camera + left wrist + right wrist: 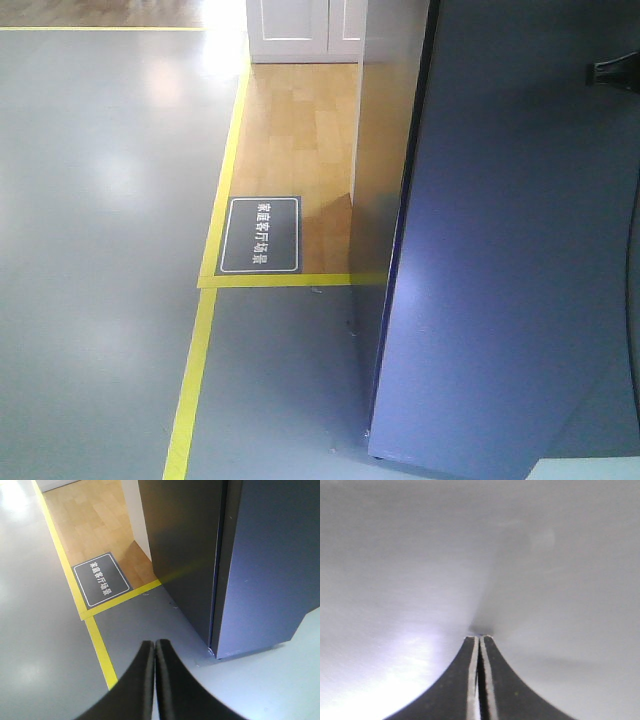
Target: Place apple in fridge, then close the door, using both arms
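Against the dark grey door (530, 555), the right tool (480, 639) presses with tips together — a glancing push could slip off and leave the fridge (185, 545) ajar — while the left tool (154, 645), also pressed together, hangs above the floor (45, 645); no apple shows.

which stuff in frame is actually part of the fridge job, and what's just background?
Job-related:
- fridge, dark grey, seen from outside
- door, edge close against the body
- left tool, shut, empty
- right tool, shut, tips at a plain grey surface
- apple: not visible

Background:
- floor sign with white lettering
- yellow floor tape
- white cabinet
- wood flooring
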Available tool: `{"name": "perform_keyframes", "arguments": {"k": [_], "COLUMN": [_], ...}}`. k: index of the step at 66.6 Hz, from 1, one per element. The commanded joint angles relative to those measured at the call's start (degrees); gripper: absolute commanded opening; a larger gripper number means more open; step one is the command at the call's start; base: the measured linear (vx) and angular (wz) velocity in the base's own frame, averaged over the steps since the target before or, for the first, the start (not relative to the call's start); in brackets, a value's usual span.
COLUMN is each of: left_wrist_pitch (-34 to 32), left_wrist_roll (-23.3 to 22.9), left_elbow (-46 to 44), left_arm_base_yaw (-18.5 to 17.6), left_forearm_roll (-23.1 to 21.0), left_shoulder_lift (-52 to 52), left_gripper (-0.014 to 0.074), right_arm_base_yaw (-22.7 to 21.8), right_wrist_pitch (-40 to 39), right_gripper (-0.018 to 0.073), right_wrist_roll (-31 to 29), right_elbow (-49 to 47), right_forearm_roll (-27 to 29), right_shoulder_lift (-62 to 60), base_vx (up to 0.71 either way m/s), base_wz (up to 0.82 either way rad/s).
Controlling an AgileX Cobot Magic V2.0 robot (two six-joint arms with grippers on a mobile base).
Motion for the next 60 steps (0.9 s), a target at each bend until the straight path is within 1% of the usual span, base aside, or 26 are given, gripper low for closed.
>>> {"name": "perform_keyframes", "arguments": {"k": [1,13,17,20,34,42,47,52,55,60], "left_wrist_pitch": [-3.09,-3.09,-3.09,-3.09,-3.09,-3.09,-3.09,-3.09,-3.09,-3.09], "left_wrist_roll": [-0.47,-0.47,-0.47,-0.47,-0.47,-0.47,-0.47,-0.47,-0.47,-0.47], "left_elbow": [-1.20,-1.20,-1.20,-1.20,-1.20,-1.20,-1.31,-1.31,-1.31,-1.31], "left_arm_base_yaw": [-0.14,-0.14,-0.14,-0.14,-0.14,-0.14,-0.14,-0.14,-0.14,-0.14], "left_forearm_roll": [1.11,1.11,1.11,1.11,1.11,1.11,1.11,1.11,1.11,1.11], "left_shoulder_lift": [-0.07,-0.07,-0.07,-0.07,-0.07,-0.07,-0.07,-0.07,-0.07,-0.07], "left_gripper": [-0.0006,-0.0006,-0.0006,-0.0006,-0.0006,-0.0006,-0.0006,-0.0006,-0.0006,-0.0006], "right_arm_base_yaw": [-0.40,-0.40,-0.35,-0.35,-0.35,-0.35,0.00,1.53,2.38,4.06], "right_wrist_pitch": [-7.13,-6.74,-6.48,-6.05,-2.60,0.76,4.57,6.92,6.66,4.98], "right_gripper": [-0.0003,-0.0003,-0.0003,-0.0003,-0.0003,-0.0003,-0.0003,-0.0003,-0.0003,-0.0003], "right_wrist_roll": [-2.66,-3.61,-4.43,-4.43,-4.43,-4.49,-4.87,-6.35,-7.16,-6.76], "right_elbow": [-6.00,-11.29,-11.95,-11.95,-11.95,-11.95,-11.89,-9.27,-6.86,-0.67], "right_forearm_roll": [3.27,8.11,8.11,8.74,8.47,8.48,8.63,8.65,8.65,8.76], "right_shoulder_lift": [2.24,7.47,8.01,8.08,6.85,4.65,2.59,-0.56,-2.51,-6.91], "base_vx": [0.00,0.00,0.00,0.00,0.00,0.00,0.00,0.00,0.00,0.00], "base_wz": [0.00,0.00,0.00,0.00,0.00,0.00,0.00,0.00,0.00,0.00]}}
